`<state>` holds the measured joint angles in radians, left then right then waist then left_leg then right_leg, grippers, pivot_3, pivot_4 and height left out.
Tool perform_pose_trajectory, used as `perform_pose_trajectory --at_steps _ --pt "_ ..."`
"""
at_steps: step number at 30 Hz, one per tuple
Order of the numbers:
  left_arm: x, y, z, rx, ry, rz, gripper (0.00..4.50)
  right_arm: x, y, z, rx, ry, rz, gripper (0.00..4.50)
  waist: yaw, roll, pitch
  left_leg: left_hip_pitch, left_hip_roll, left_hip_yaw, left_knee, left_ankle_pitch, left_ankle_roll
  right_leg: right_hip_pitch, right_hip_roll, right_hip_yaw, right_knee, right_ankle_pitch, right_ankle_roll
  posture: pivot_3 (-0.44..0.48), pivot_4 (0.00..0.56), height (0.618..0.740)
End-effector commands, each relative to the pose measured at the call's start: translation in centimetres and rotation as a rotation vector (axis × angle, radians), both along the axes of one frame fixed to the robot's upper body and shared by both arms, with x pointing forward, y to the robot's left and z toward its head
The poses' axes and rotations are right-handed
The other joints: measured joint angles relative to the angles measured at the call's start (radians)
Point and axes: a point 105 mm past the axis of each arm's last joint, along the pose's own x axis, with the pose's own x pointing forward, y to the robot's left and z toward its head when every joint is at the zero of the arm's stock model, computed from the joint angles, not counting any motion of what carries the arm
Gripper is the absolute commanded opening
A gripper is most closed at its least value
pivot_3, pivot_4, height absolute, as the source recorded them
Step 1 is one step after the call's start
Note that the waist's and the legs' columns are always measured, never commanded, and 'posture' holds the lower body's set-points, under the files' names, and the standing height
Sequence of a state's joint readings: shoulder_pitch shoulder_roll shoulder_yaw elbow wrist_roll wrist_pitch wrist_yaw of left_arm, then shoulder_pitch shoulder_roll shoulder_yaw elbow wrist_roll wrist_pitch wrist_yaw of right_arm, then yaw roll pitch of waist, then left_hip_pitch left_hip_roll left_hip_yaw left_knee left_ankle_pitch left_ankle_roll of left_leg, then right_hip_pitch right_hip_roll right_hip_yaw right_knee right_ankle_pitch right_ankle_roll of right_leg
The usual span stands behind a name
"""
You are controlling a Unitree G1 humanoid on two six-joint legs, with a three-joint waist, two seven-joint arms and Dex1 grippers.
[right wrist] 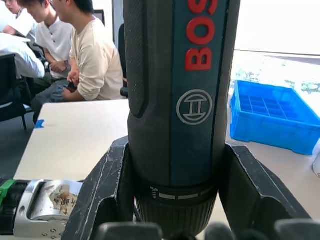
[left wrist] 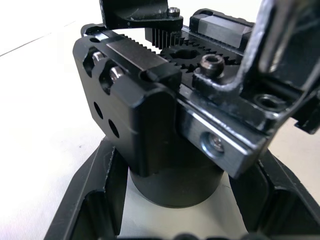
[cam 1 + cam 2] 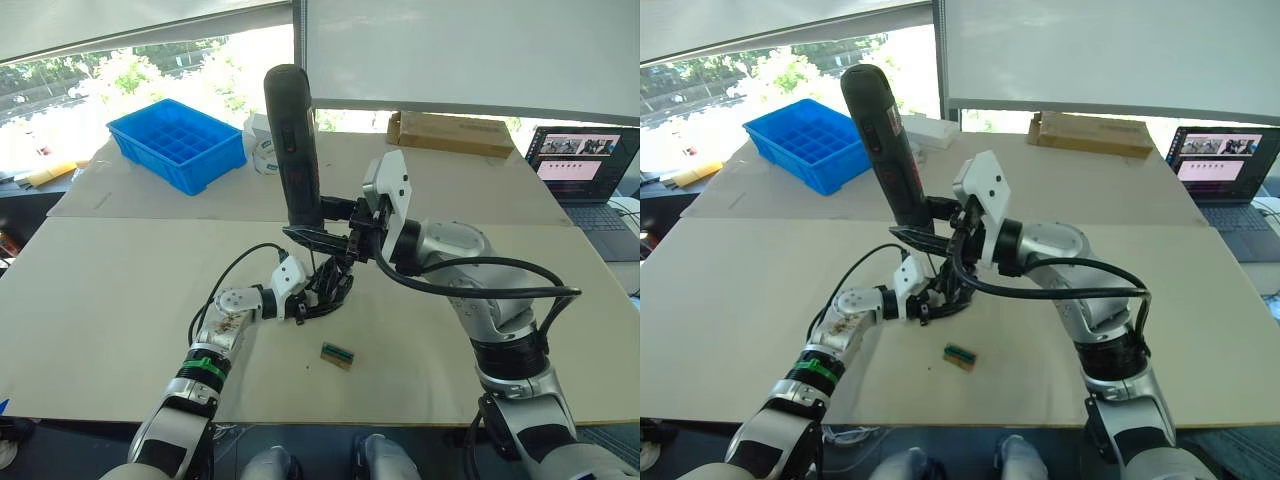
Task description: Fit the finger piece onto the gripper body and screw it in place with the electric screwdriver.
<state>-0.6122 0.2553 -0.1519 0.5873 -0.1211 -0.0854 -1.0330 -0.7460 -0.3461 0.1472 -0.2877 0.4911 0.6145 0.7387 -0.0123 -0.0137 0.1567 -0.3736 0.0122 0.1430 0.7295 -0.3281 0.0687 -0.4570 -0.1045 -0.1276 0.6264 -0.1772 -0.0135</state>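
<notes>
Left gripper jaws pinch the gripper body mid-table; right gripper jaws clamp the upright electric screwdriver above it, table edges well apart.

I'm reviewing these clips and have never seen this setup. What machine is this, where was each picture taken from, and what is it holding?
This is a two-armed humanoid robot. Two pictures come from cameras on its head, looking down over a pale table; the other two come from cameras on each wrist. The right gripper is clamped around an electric screwdriver, held upright with its bit end down. The left gripper holds the gripper body, a black toothed block, steady on the table under it. A small green-topped block lies nearby. Farther back stand a blue tray, a cardboard box and a laptop. People sit behind.
</notes>
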Motion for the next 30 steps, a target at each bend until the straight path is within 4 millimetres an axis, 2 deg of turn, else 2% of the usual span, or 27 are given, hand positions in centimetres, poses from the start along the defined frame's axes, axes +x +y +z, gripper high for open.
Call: perform_pose_trajectory --at_steps 1,13,30 --pt "0.0 -0.2 0.9 -0.015 -0.027 -0.015 2.31 -1.3 0.1 2.0 0.040 -0.105 0.031 1.92 0.000 0.000 0.000 0.000 0.000 0.000 0.000 0.000 0.000 0.000 0.000 0.000 0.000 0.000 0.000 0.000 0.150 0.738" --pt "0.2 0.0 1.1 -0.015 -0.025 -0.010 2.31 -1.3 0.2 1.7 0.031 -0.111 0.036 1.92 -0.001 0.000 0.000 0.000 0.000 0.000 0.000 0.000 0.000 0.000 0.000 0.000 0.000 0.000 0.000 0.000 0.150 0.738" --pt "0.4 0.0 1.2 -0.009 -0.029 -0.013 2.31 -1.5 0.1 2.8 0.042 -0.125 0.044 1.92 -0.001 0.000 0.000 0.000 0.000 0.000 0.000 0.000 0.000 0.000 0.000 0.000 0.000 0.000 0.000 0.000 0.150 0.738"
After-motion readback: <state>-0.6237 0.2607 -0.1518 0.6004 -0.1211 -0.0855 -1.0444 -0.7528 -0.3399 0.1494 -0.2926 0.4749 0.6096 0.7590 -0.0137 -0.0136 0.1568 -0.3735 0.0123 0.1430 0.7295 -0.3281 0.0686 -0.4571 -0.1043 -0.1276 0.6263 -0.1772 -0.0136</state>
